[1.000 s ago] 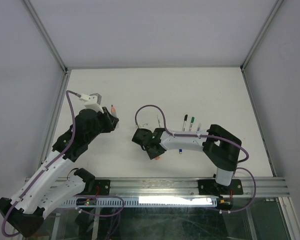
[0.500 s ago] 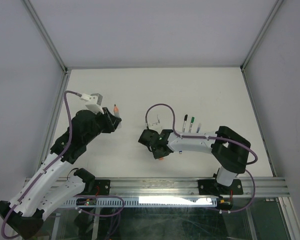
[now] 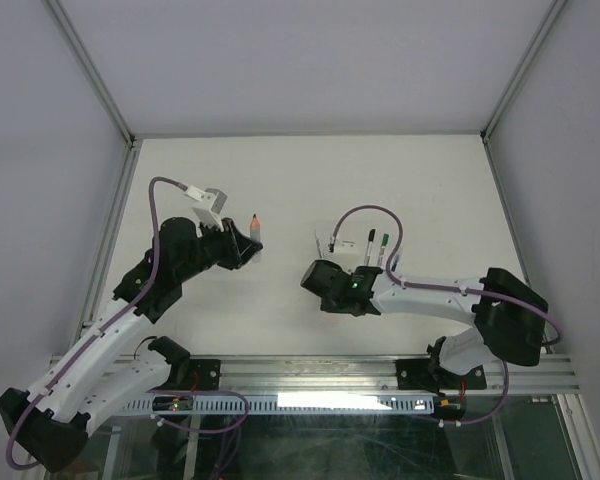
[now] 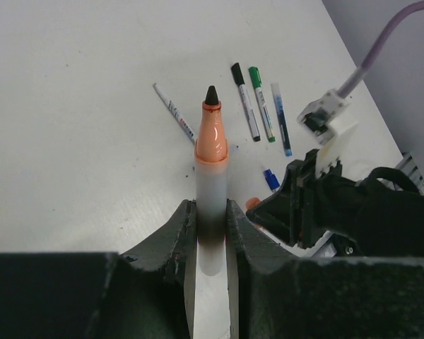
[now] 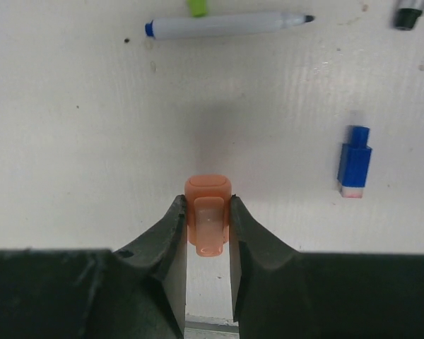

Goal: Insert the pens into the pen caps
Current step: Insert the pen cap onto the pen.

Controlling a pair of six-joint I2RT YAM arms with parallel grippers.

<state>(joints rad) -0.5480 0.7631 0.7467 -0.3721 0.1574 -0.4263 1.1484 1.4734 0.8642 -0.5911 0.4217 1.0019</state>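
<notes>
- My left gripper has its fingers closed on the white barrel of a pen. It grips low on the barrel, so the orange collar and dark tip stand well clear of the fingertips.
- My right gripper pinches an orange cap between both fingers, with the cap's far end poking out just beyond them. From the wrist view I cannot tell whether the end facing outward is the open mouth.
- In the top view the two grippers are well apart above the table. The left one is off to its own side and the right one is near the row of loose pens.
- I judge the step in hand to be bringing tip and cap together in the air. First I want the cap's mouth turned to face the pen tip.
- Then I want both axes on one line before I close the gap, checking the alignment in both wrist views.
- I would push straight along the barrel and slowly. With this much pen sticking out, a slanted push could lever it sideways in the fingers.
- The cap is held by a short bite, so it could twist or slip if the tip catches its rim.
- A blue cap lies on the table near the right gripper, apart from the fingers, and I would keep my path away from it.
</notes>
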